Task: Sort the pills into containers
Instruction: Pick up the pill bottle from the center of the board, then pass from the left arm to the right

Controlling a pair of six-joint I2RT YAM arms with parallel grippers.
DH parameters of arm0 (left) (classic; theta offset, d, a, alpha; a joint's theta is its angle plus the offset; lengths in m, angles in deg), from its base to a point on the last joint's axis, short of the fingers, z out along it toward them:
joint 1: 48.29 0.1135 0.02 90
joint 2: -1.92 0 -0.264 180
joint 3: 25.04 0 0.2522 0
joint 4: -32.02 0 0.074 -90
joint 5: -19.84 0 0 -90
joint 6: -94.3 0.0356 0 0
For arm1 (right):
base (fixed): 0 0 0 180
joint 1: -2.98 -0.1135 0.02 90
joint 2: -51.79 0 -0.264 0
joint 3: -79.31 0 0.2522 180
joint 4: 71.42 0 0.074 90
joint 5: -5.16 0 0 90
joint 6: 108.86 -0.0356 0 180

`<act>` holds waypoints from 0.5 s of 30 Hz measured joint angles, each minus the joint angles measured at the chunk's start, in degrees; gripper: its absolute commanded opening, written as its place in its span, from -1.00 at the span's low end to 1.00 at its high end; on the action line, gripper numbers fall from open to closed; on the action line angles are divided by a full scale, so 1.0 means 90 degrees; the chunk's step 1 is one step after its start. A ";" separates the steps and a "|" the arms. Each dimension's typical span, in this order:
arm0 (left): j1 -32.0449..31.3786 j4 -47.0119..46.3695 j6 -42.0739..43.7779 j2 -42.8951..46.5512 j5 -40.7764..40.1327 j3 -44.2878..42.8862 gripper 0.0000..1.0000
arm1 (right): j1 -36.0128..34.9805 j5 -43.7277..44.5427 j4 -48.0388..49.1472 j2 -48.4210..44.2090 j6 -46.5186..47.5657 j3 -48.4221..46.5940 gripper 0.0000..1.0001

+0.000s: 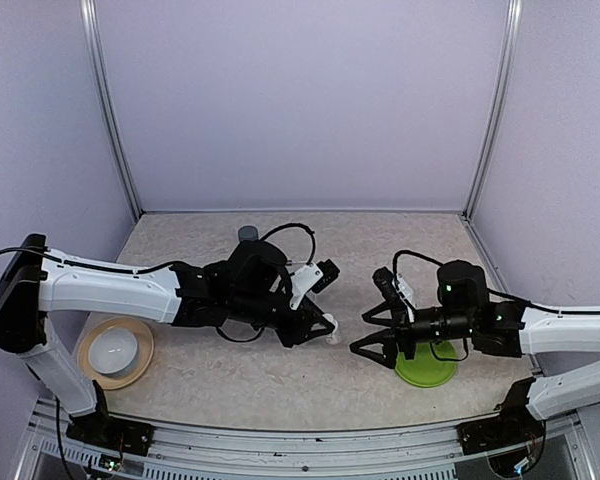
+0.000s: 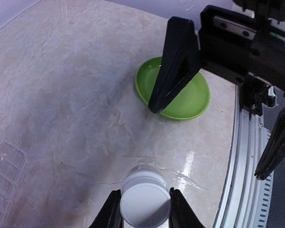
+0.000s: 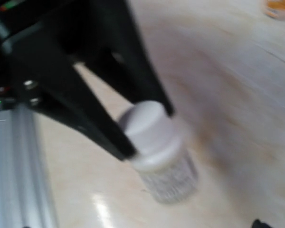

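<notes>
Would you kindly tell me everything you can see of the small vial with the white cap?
The vial is small, with a clear, seemingly plastic body and a round white cap that is on. It is upright, well above the marbled table. The left end effector is shut on the cap, one black finger on each side. Blur hides any contents.

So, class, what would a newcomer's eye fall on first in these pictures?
The left gripper, shut on a white-capped vial at mid-table. Facing it, the right gripper stands open by a green plate at the near right. A white bowl sits near left.
</notes>
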 measured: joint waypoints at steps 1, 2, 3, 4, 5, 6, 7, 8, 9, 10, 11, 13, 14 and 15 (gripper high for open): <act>-0.0015 -0.0097 0.0049 0.0100 0.0119 0.0066 -0.72 | 0.0002 -0.0248 0.0155 0.0000 -0.0002 0.0036 0.94; -0.0036 -0.0170 0.0100 0.0194 0.0231 0.0124 -0.72 | 0.0002 -0.0527 0.0316 0.0002 -0.0017 0.0068 0.92; -0.0070 -0.0240 0.0160 0.0277 0.0338 0.0177 -0.72 | 0.0002 -0.0714 0.0423 0.0007 -0.0024 0.0078 0.92; -0.0112 -0.0299 0.0221 0.0352 0.0437 0.0219 -0.72 | 0.0002 -0.0959 0.0568 0.0019 -0.0049 0.0085 0.91; -0.0160 -0.0364 0.0284 0.0437 0.0542 0.0267 -0.72 | 0.0002 -0.1209 0.0733 0.0044 -0.0078 0.0085 0.90; -0.0204 -0.0410 0.0350 0.0534 0.0636 0.0313 -0.71 | 0.0002 -0.1418 0.0860 0.0066 -0.0102 0.0085 0.88; -0.0240 -0.0459 0.0415 0.0622 0.0736 0.0355 -0.71 | 0.0002 -0.1591 0.0964 0.0080 -0.0121 0.0085 0.86; -0.0277 -0.0520 0.0466 0.0716 0.0835 0.0403 -0.71 | 0.0002 -0.1758 0.1061 0.0095 -0.0141 0.0085 0.85; -0.0301 -0.0571 0.0515 0.0794 0.0923 0.0440 -0.71 | 0.0002 -0.1885 0.1137 0.0107 -0.0151 0.0085 0.82; -0.0328 -0.0663 0.0576 0.0908 0.1056 0.0505 -0.72 | 0.0002 -0.2067 0.1243 0.0129 -0.0170 0.0085 0.80; -0.0342 -0.0719 0.0602 0.0993 0.1141 0.0554 -0.71 | 0.0002 -0.2186 0.1314 0.0151 -0.0180 0.0085 0.78; -0.0384 -0.0882 0.0692 0.1197 0.1377 0.0685 -0.71 | 0.0002 -0.2477 0.1486 0.0231 -0.0219 0.0085 0.76; -0.0401 -0.0937 0.0724 0.1256 0.1443 0.0721 -0.71 | 0.0002 -0.2596 0.1566 0.0279 -0.0253 0.0087 0.75; -0.0418 -0.0986 0.0748 0.1292 0.1511 0.0741 -0.71 | 0.0002 -0.2747 0.1668 0.0340 -0.0299 0.0087 0.73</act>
